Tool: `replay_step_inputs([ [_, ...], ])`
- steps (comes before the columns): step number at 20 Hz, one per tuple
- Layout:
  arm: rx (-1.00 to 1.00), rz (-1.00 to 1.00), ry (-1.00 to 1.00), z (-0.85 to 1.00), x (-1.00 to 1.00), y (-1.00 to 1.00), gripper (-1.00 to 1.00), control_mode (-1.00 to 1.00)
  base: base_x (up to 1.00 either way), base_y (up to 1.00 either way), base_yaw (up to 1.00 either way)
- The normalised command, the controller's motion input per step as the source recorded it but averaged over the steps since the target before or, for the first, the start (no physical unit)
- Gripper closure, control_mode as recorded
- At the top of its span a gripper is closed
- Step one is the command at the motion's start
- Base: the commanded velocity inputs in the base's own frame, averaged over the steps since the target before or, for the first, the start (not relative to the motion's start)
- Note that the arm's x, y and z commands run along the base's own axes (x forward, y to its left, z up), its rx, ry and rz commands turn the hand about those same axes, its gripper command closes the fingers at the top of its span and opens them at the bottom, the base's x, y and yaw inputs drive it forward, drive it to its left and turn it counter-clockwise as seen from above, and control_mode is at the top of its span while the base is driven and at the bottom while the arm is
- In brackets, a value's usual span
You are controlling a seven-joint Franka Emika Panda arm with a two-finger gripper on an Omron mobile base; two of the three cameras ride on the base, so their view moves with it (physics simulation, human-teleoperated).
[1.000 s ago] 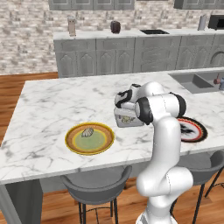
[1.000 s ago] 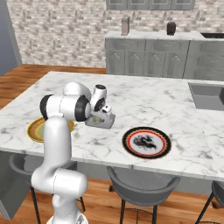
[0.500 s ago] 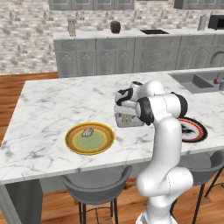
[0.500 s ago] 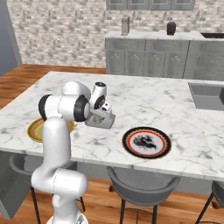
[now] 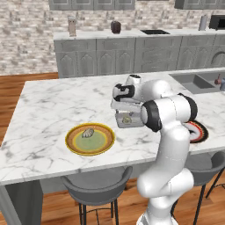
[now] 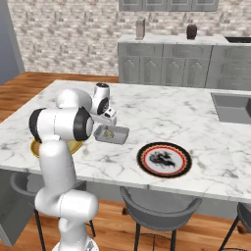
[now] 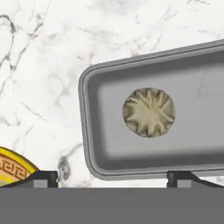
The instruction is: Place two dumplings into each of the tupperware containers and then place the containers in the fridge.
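While the claw (image 7: 111, 177) hangs wide open and empty right over the grey container (image 7: 183, 65), 1 dumpling (image 7: 148, 112) sits inside that tray, near its end closest to the yellow plate (image 5: 90, 139). Another dumpling (image 5: 88, 132) lies on that plate, close to the bench's (image 5: 48, 105) front edge. Further along the front edge, past the container, there's a black-and-red plate (image 6: 163, 160).

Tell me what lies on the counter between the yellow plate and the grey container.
Only bare marble counter separates the yellow plate from the grey container, as the hand view shows.
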Motion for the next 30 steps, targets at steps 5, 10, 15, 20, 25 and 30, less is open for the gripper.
replay_step_inputs([
  [5,-0.09,0.03,0.03,0.39,-0.58,1.00,-1.00,-1.00,0.00,0.00,0.00],
  [10,-0.06,0.00,0.01,0.08,-0.76,0.78,-1.00,-1.00,0.00,0.00,0.00],
  [15,-0.01,0.00,0.03,0.00,-0.26,0.49,-1.00,-1.00,0.00,0.00,0.00],
  [20,0.03,-0.01,0.10,-0.01,0.00,0.18,-1.00,-1.00,0.00,0.00,0.00],
  [25,0.00,-0.04,0.00,-0.08,0.00,0.50,-1.00,-1.00,0.00,0.00,0.00],
  [30,0.00,-0.01,0.00,-0.20,0.00,0.44,-1.00,-1.00,0.00,0.00,0.00],
])
